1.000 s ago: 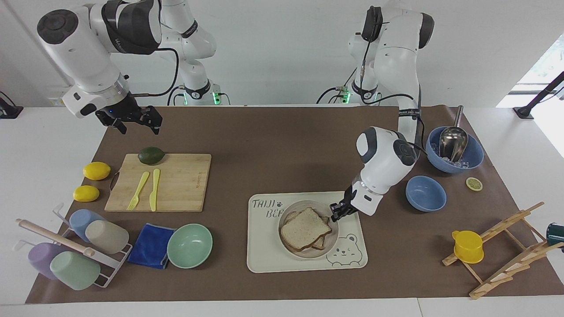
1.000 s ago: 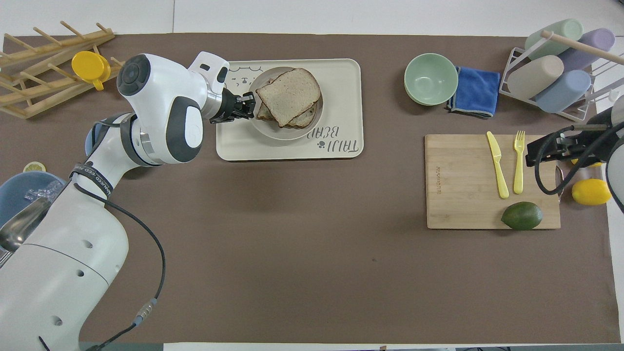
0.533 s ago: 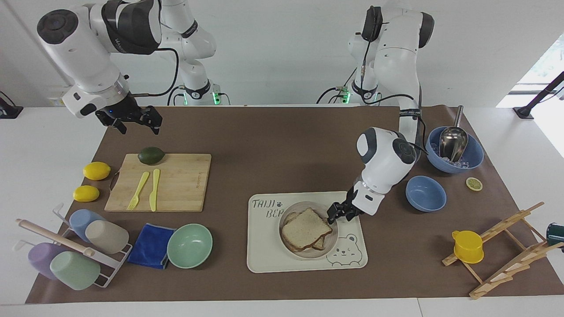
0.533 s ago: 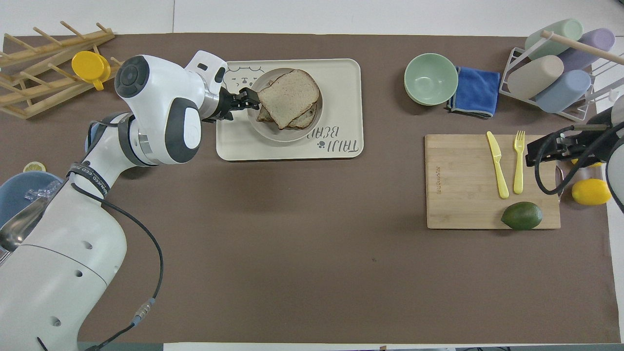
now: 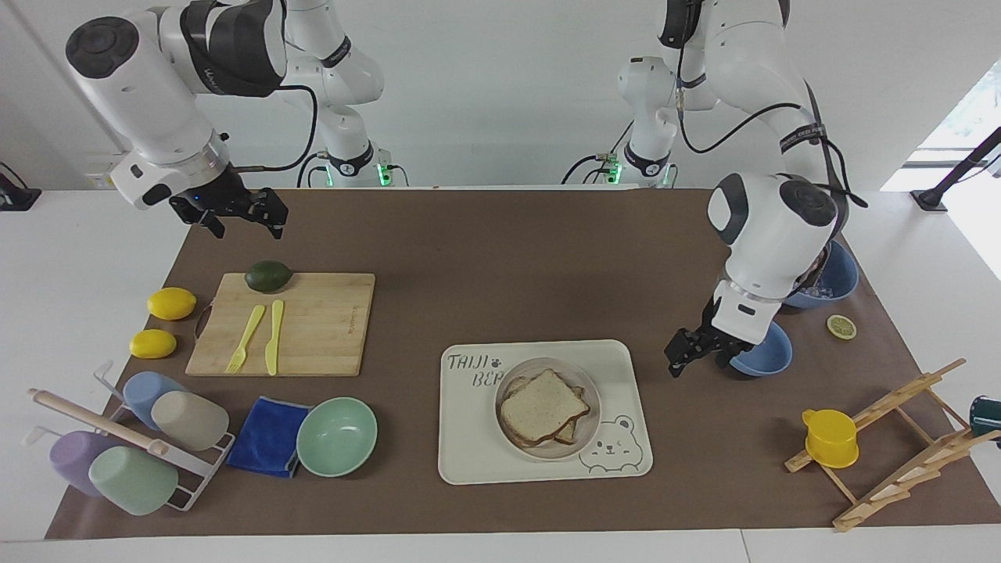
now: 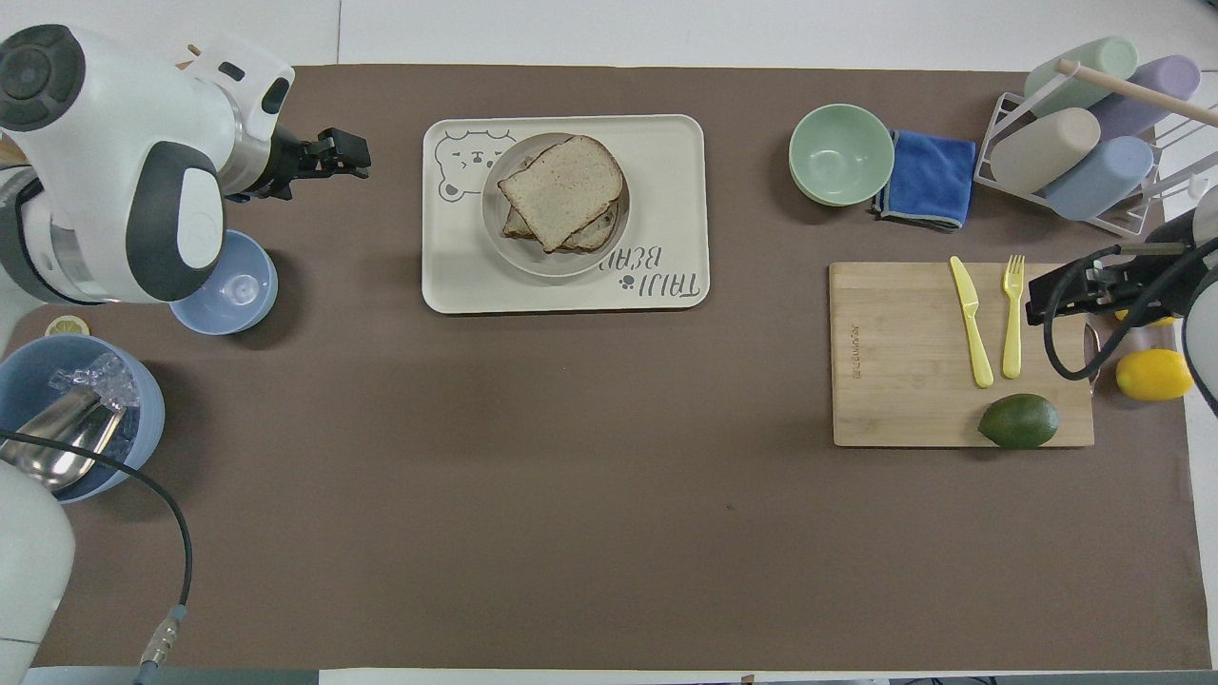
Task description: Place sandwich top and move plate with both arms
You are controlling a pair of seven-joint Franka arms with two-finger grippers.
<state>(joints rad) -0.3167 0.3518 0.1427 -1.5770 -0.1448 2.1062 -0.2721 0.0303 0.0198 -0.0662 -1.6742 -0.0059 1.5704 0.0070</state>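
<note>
The sandwich top [image 5: 542,407], a pale speckled bread slice, lies on other bread on the small round plate [image 5: 547,361]. The plate stands on the cream bear tray [image 5: 469,453]. In the overhead view the sandwich top [image 6: 561,181] covers most of the plate [image 6: 493,205]. My left gripper [image 5: 676,361] is open and empty, raised over the brown mat between the tray and a small blue bowl [image 5: 762,356]; it also shows in the overhead view [image 6: 360,157]. My right gripper [image 5: 246,228] is open and empty, waiting over the mat by the avocado [image 5: 268,275]; it also shows in the overhead view [image 6: 1042,297].
A cutting board [image 5: 313,328] carries a yellow fork and knife. Two lemons [image 5: 170,303], a cup rack [image 5: 133,446], a blue cloth [image 5: 267,438] and a mint bowl [image 5: 336,435] are toward the right arm's end. A big blue bowl with scoop [image 6: 67,419] and a wooden rack with yellow cup [image 5: 830,438] are toward the left arm's end.
My left gripper has let go at the plate, risen and drawn back toward the left arm's end, beside the small blue bowl. The top slice stays on the sandwich. The right arm has not moved.
</note>
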